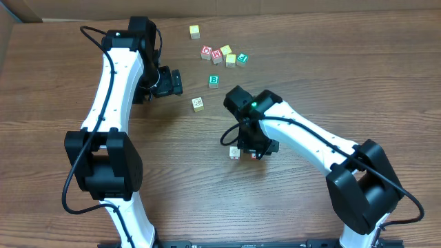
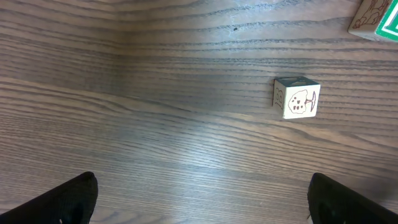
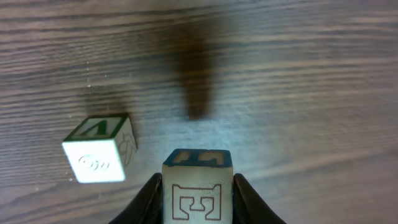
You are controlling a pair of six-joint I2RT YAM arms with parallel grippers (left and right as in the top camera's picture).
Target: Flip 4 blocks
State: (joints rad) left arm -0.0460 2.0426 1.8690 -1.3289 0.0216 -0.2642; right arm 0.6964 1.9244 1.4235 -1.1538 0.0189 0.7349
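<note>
Overhead, the right gripper (image 1: 252,149) sits low near the middle of the desk, and what it grips is mostly hidden beneath it. A cream block (image 1: 234,152) lies just beside it. The green-B block (image 1: 214,80) and a pale block (image 1: 198,103) lie nearer the far edge, close to the left gripper (image 1: 172,83).

From the left wrist, that gripper is spread as wide as it goes and holds nothing. The pale block, showing a tree-like drawing, lies ahead and off to one side, well apart. I'd say this arm is idle.

From the right wrist, the fingers (image 3: 146,199) pinch an E-faced block (image 3: 197,186) by opposite sides, probably so it can be turned over. The cream block lies apart, untouched.
</note>
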